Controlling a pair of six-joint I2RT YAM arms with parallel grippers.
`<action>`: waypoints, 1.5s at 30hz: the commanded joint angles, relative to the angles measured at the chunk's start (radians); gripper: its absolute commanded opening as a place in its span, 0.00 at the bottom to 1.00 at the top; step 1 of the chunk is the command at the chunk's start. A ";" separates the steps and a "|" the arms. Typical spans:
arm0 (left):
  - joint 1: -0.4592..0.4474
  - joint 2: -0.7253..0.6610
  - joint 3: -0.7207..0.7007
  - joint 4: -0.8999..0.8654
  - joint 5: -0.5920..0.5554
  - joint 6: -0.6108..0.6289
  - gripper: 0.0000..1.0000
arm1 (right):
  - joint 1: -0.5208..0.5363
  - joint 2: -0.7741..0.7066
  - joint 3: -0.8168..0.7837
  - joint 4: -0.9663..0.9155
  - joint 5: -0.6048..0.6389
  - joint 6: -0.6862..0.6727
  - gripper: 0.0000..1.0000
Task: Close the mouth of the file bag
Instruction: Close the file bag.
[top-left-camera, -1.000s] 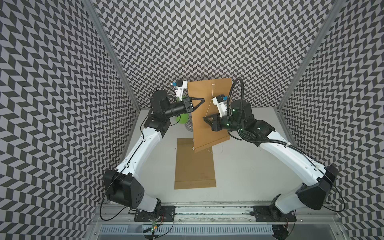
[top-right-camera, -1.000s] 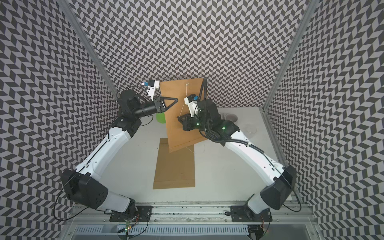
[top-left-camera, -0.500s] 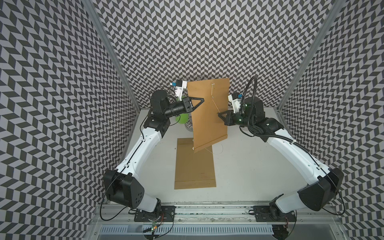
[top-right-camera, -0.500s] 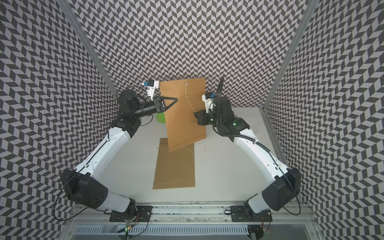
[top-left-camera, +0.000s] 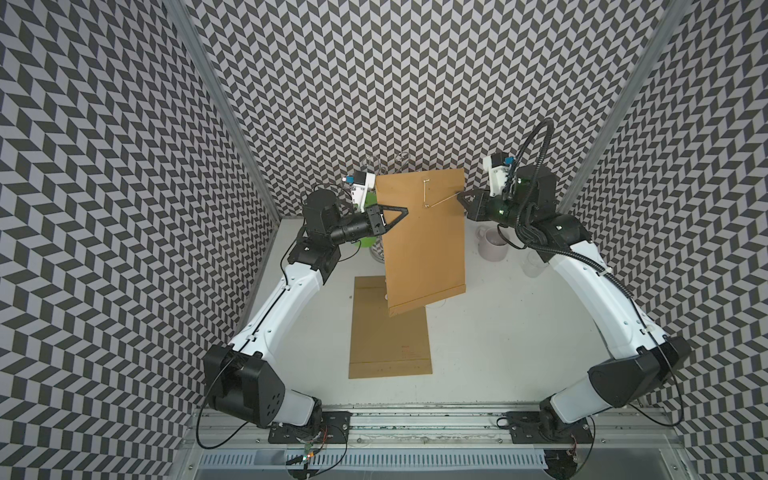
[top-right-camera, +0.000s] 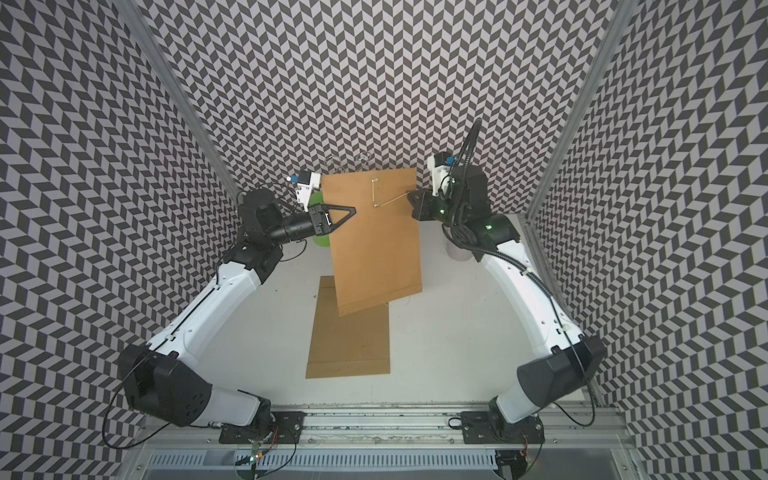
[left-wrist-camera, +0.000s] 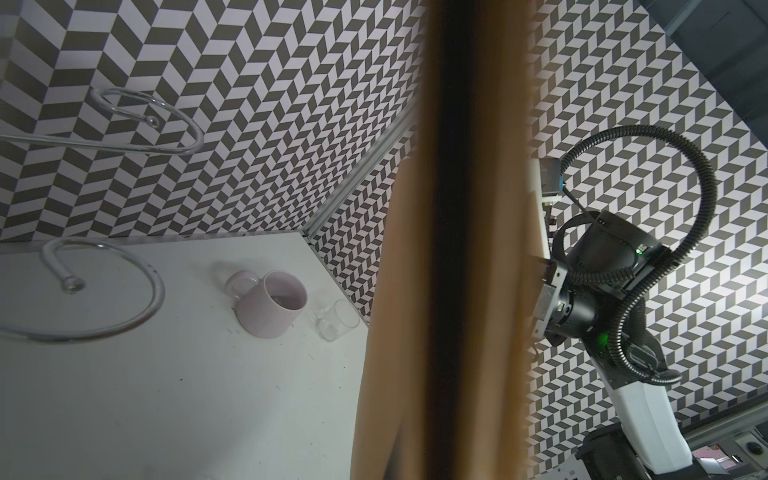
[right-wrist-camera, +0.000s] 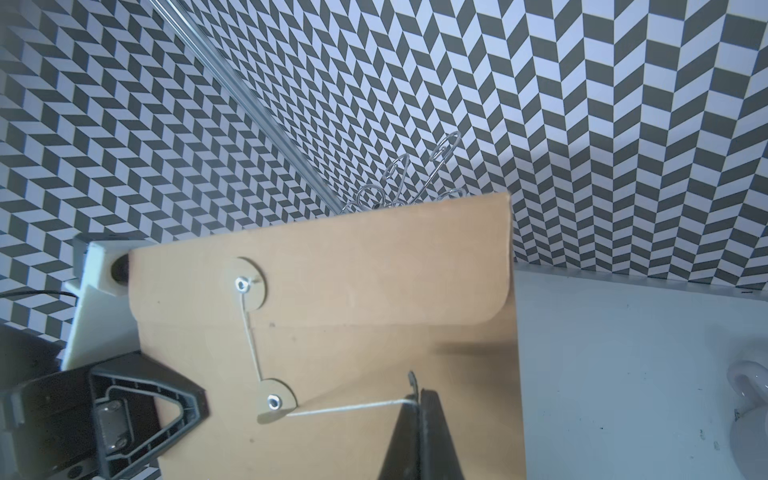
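The file bag (top-left-camera: 424, 241) hangs upright in the air over the far middle of the desk (top-left-camera: 498, 332), slightly tilted, with its mouth end uppermost. Its flap (right-wrist-camera: 374, 266) is folded down flat over the front. A thin string (right-wrist-camera: 349, 407) runs from the upper button (right-wrist-camera: 242, 285) on the flap down to the lower button (right-wrist-camera: 274, 402) on the body, bends round it, and stretches taut sideways off to the right.

The right claw (top-left-camera: 459, 195) is clenched on the free end of that string, in front of the bag just inside its right edge. The left claw (top-left-camera: 406, 212) is clamped on the bag's left edge near the top and carries its weight; one finger lies across the front face.

Below the hanging bag, a second file bag (top-left-camera: 388, 332) lies flat on the desk. In both top views the raised bag's lower edge overlaps its far end; whether they touch I cannot tell.

A pale mug (left-wrist-camera: 270, 311) stands near the far right corner with a clear glass (left-wrist-camera: 336, 320) just beside it. A wire rack (right-wrist-camera: 440, 153) stands behind the bag against the back wall, and a green object (top-left-camera: 365, 241) shows behind the left claw.
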 joint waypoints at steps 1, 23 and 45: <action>0.005 -0.044 -0.020 0.002 -0.005 0.019 0.00 | -0.012 0.026 0.063 -0.005 0.057 -0.010 0.00; 0.006 -0.038 0.064 0.006 0.016 -0.003 0.00 | 0.039 -0.040 -0.127 0.039 0.085 -0.009 0.00; -0.044 -0.080 -0.009 -0.013 0.031 0.024 0.00 | 0.069 0.048 0.112 -0.018 0.135 -0.024 0.00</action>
